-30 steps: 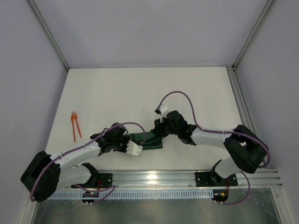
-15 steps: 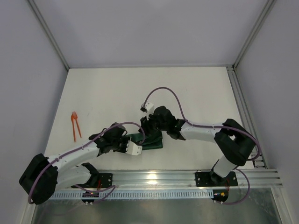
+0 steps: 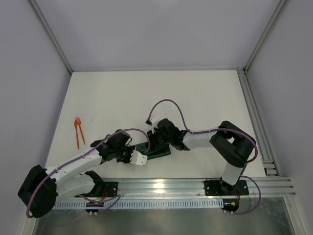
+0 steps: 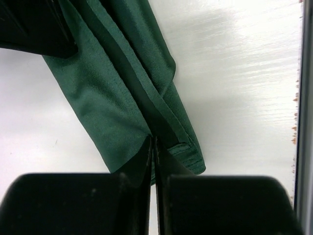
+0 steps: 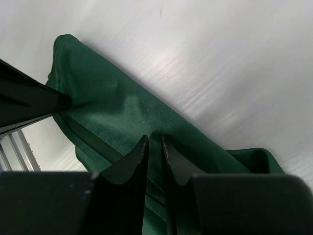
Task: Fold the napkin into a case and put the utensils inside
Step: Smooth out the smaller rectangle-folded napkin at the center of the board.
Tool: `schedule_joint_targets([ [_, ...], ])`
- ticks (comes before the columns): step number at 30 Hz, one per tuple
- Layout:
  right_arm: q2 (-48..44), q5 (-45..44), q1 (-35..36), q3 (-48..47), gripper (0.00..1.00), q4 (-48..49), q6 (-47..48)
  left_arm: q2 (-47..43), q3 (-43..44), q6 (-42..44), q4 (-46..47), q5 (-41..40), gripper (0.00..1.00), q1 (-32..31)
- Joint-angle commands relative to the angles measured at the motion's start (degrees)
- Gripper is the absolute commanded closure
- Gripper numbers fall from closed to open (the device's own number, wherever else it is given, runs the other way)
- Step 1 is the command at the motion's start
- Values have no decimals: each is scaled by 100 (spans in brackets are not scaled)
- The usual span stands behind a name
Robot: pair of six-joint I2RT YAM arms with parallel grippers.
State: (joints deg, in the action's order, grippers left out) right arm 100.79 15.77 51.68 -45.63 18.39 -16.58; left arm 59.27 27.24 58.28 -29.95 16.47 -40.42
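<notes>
The dark green napkin lies folded into a narrow strip near the table's front edge, between my two grippers. My left gripper is shut on the strip's left end; in the left wrist view the jaws pinch a layered fold of the cloth. My right gripper is pressed down on the strip just right of the left one, its jaws nearly closed, pinching a ridge of cloth. The orange utensils lie far to the left on the table, untouched.
A metal rail runs along the table's near edge just in front of the napkin. Grey walls enclose the white table on three sides. Purple cables loop above the arms.
My right gripper has slid left along the napkin toward the left gripper, leaving the strip about as long. The left gripper has stayed almost where it was.
</notes>
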Motion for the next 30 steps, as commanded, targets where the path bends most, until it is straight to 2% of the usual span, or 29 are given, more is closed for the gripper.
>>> schedule_joint_targets([
  [1, 90, -197, -35, 80, 81, 217, -135, -56, 404, -71, -572, 479, 100, -27],
  [10, 134, -171, -229, 124, 83, 244, -91, -56, 686, -71, -1232, 858, 98, -27],
  [12, 142, -153, -237, 133, 83, 252, -100, 6, 651, -10, -1276, 823, 84, -27],
  [13, 134, -153, -237, 150, 83, 261, -100, 32, 624, -1, -1276, 805, 69, -27],
  [15, 160, -144, -246, 159, 84, 279, -91, 103, 650, -140, -1267, 875, 63, -27],
  [21, 239, -118, -246, 142, 84, 296, -47, -379, 993, -711, -1162, 1096, 62, -18],
  [23, 222, -109, -246, 133, 84, 288, -21, -416, 1020, -835, -969, 851, 62, -9],
  [25, 213, -100, -237, 115, 84, 279, 40, -311, 915, -871, -741, 219, 59, -9],
  [28, 169, -74, -237, 107, 84, 288, 128, -39, 537, -784, -47, -336, 57, -1],
  [30, 142, -65, -237, 115, 84, 296, 164, 137, 405, -704, 174, -337, 54, -1],
])
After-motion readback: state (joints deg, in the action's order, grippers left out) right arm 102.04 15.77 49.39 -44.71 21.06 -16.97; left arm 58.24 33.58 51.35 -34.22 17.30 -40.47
